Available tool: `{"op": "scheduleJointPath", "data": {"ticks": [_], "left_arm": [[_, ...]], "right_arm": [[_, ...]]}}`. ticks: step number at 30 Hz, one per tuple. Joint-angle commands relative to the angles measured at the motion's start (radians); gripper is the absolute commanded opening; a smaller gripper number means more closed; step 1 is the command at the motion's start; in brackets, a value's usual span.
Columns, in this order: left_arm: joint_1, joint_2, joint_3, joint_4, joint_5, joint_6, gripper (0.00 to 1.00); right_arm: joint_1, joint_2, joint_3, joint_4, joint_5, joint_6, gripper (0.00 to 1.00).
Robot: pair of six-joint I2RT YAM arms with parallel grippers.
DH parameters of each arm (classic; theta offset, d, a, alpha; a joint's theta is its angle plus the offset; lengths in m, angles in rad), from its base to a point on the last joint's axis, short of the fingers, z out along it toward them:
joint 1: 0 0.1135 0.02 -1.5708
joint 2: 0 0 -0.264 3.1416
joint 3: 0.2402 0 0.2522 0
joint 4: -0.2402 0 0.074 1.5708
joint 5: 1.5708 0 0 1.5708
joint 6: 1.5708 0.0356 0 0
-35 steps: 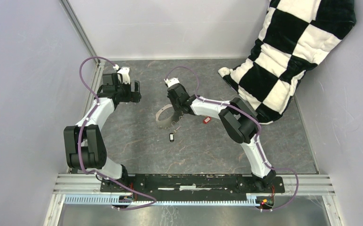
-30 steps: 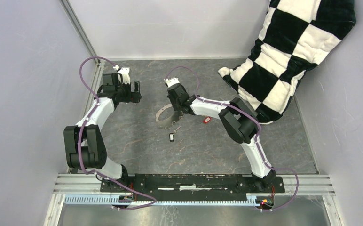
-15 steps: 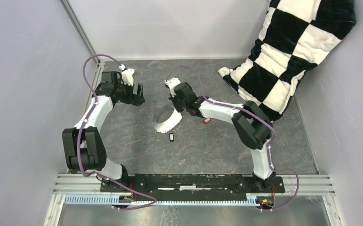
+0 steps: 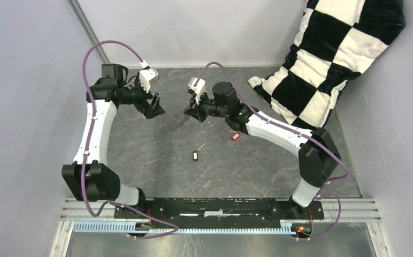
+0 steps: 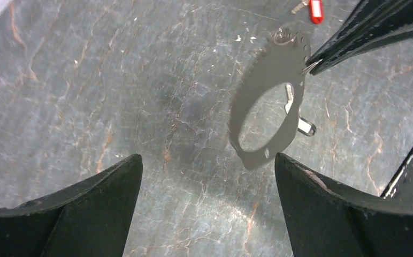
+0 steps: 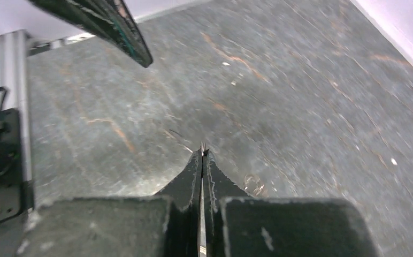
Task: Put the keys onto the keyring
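Keyring, the large thin grey metal hoop with the toothed fringe (image 5: 268,75), is gripped by its rim in the right pincer (image 6: 202,155), whose jaws are clenched flat on the thin edge. It is held clear of the grey marbled surface (image 5: 86,80), with its shadow thrown below. The left pincer (image 5: 207,158) is spread wide and empty, at 9 o'clock from the right one in the overhead view, tips faced toward the hoop. Both keys are seen lying on the surface: the tiny black key with the pale spot (image 4: 195,156) at 6 o'clock from the pincers, the tiny red-headed key (image 4: 235,136) at 4 o'clock from the right pincer. A handover or a bracing grip is judged to be the step in hand. The hoop should be held steady and face-on. It is best taken by the free rim opposite the clenched jaws, away from the teeth, so the opening is not covered. Both arms are stretched far out and raised, forearms angled inward, wrists turned toward each other.
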Motion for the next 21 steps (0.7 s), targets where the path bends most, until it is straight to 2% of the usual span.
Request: {"op": "scheduleJointPath", "data": {"ticks": [1, 5, 9, 12, 21], "left_arm": [[0.001, -0.071, 0.096, -0.244, 0.098, 0.225, 0.98], [-0.026, -0.142, 0.073, -0.343, 0.117, 0.325, 0.94], [-0.078, -0.245, 0.008, -0.383, 0.124, 0.405, 0.82], [-0.086, -0.323, -0.010, -0.382, 0.171, 0.430, 0.81], [-0.097, -0.438, -0.056, -0.301, 0.323, 0.273, 0.73]], "right_arm": [[0.006, -0.093, 0.006, 0.055, -0.239, -0.029, 0.00], [0.006, -0.147, -0.003, 0.065, -0.369, -0.003, 0.00], [0.006, -0.196, -0.054, 0.155, -0.517, 0.083, 0.00], [0.009, -0.235, -0.099, 0.217, -0.552, 0.130, 0.00], [0.052, -0.300, -0.187, 0.376, -0.583, 0.231, 0.00]]}}
